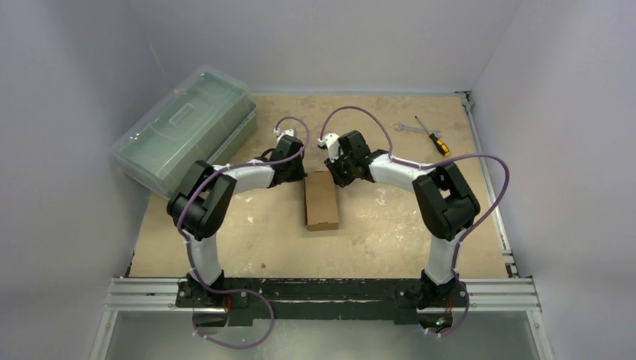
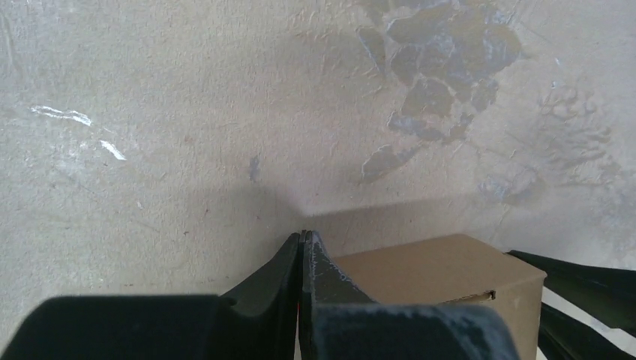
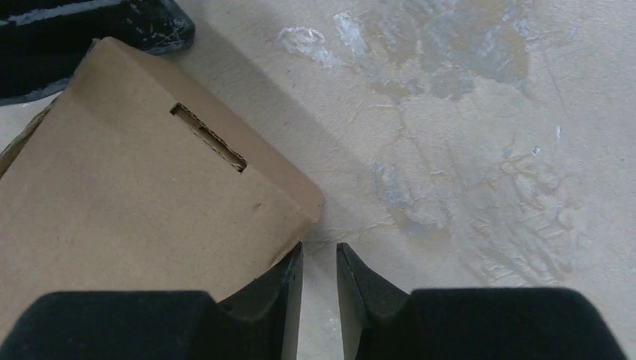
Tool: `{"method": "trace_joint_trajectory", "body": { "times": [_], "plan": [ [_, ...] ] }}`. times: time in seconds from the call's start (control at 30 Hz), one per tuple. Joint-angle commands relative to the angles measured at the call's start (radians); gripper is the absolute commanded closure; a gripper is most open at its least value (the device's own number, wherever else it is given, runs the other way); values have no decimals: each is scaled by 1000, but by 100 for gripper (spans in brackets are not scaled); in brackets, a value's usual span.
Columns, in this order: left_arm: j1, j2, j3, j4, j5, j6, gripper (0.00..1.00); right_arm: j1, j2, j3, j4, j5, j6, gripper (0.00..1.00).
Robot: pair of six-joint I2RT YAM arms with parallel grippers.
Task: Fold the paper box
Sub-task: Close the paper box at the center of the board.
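We log the paper box (image 1: 321,200) on the table (image 1: 247,232), left gripper (image 2: 304,238) closed empty at its 11 o'clock, right gripper (image 3: 319,259) parted empty at 1 o'clock, both likely placed to square its far end.

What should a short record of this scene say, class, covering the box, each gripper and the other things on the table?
paper box: brown carton lying on the table, between the grippers
left gripper: shut, holding nothing, beside the box
right gripper: slightly open, holding nothing, at a box corner
elsewhere: green plastic case far left; wrench and screwdriver far right
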Motion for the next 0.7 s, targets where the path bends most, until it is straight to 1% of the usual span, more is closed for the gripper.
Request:
{"method": "trace_joint_trajectory", "body": {
  "times": [0.0,0.13,0.23,0.33,0.37,0.43,0.5,0.6,0.67],
  "plan": [
    [-80,-3,68,-52,31,17,100,28,-47,21,66,4,25,72],
    [-69,-117,-3,-113,-108,12,100,-59,-87,-7,38,-23,7,71],
    [-66,-260,-100,-130,-156,10,100,-118,-189,-51,14,-50,-38,67],
    [-66,-412,-231,-127,-117,1,94,-137,-309,-99,-27,-111,-106,59],
    [-66,-461,-257,-118,-80,-3,94,-137,-329,-111,-45,-126,-134,56],
    [-68,-549,-368,-91,13,-17,92,-138,-393,-160,-74,-137,-187,54],
    [-83,-626,-471,-43,104,-55,93,-138,-430,-203,-92,-135,-224,55],
    [-166,-695,-606,47,174,-174,97,-138,-458,-262,-99,-132,-245,65],
    [-221,-707,-662,91,178,-263,100,-137,-452,-289,-99,-125,-251,71]
  ]
}}
